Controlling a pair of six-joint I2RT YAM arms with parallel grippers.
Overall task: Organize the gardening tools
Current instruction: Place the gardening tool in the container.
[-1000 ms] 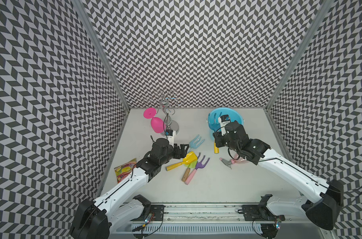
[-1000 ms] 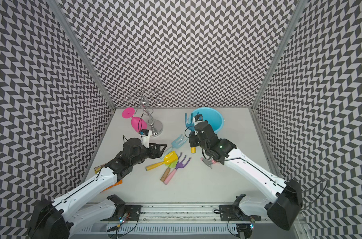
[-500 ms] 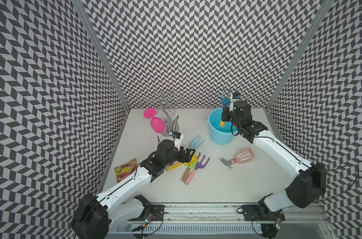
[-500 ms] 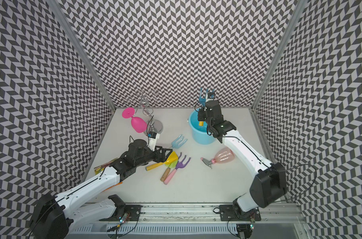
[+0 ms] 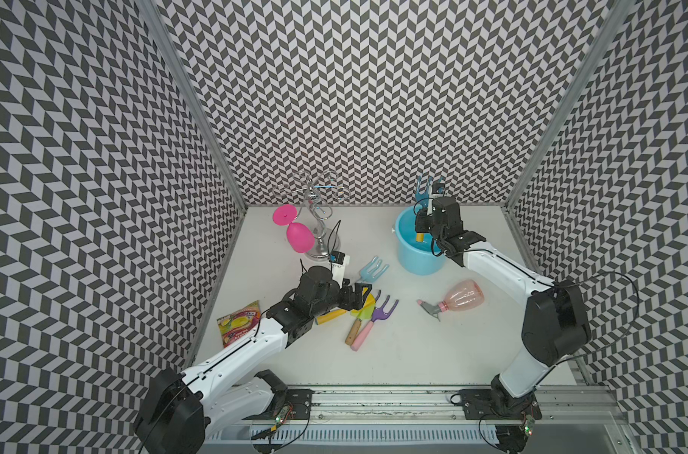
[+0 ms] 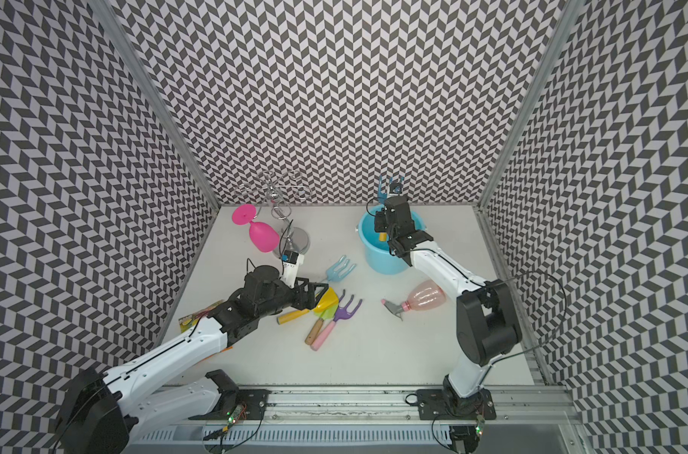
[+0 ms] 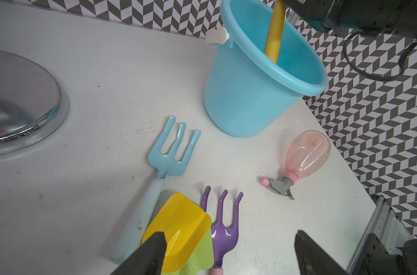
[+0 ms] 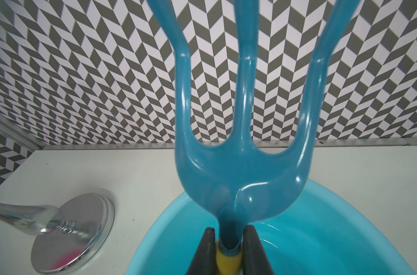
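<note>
Vs. a second ago, the R arm has gone back. Then it was high in front of the bucket [image 5: 417, 263], now the right gripper [image 8: 229, 248] stands over it, approx. where it was half a second ago. The L arm has advanced toward the pile of tools.

The right gripper is clamped on the blue rake [image 8: 241, 181], at the neck where the blue head meets the yellow handle. The rake is upright, tines up, and its handle end is below the rim, inside the bucket. If it touches the bottom, I cannot tell. The left gripper [image 7: 229, 247] is spread wide and empty, low over the yellow scoop [image 7: 179, 226] and the purple rake [image 7: 224, 228].

Step in hand, as I judge: drop-off of the 1st tool. On the table [image 5: 374, 361] lie the scoop, partly over the green trowel [image 7: 202, 258], w/ the purple rake and the pale blue fork [image 7: 169, 157] just beside. The spray bottle [image 7: 307, 152] lies on its side, apart, near the bucket.

Next: the R jaws should let go, then rise straight so the tines do not catch. The L should take the scoop alone. The tools overlap, so a neighbour could be dragged.
</note>
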